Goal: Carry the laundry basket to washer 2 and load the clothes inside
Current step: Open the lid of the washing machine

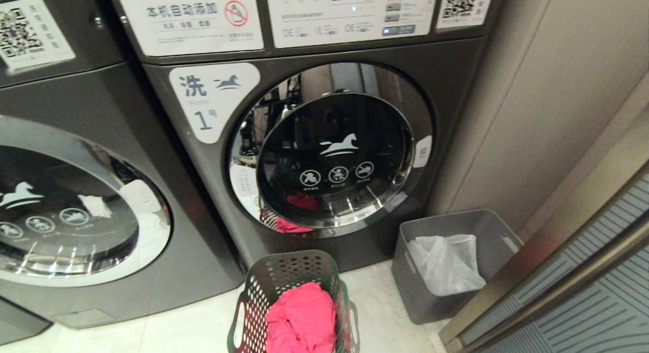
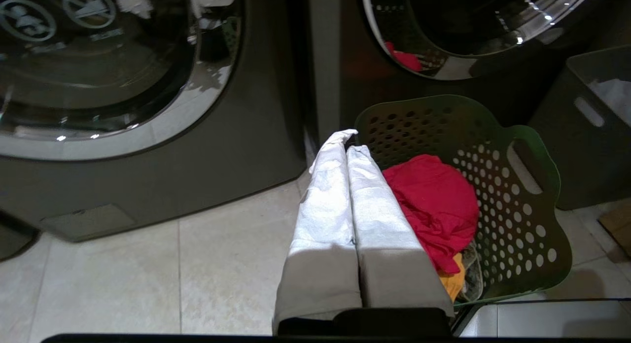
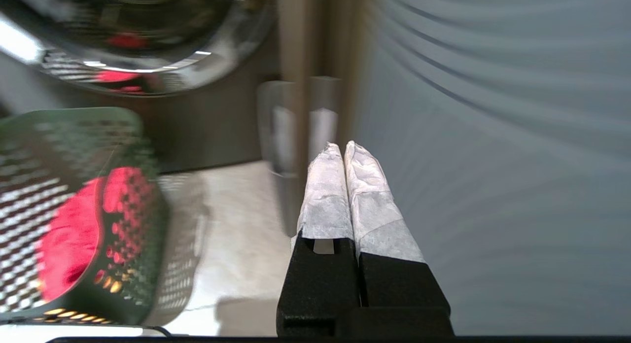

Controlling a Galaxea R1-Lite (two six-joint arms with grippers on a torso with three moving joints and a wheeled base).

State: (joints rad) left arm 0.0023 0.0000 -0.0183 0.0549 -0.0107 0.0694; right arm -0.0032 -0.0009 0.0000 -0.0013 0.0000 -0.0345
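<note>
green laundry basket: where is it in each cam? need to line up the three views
Head view: green laundry basket at bottom centre, on the floor in front of the washer marked 1.
Left wrist view: basket just beyond the shut left gripper, red clothes inside.
Right wrist view: basket off to one side, well apart from the shut right gripper.
Shared landmark: the grey bin beside the basket.

Warm, dim indoor light. Glare streaks the chrome door ring (image 1: 421, 155). The right wrist view is motion-blurred, the patterned panel possibly smeared most; head view sharp.
</note>
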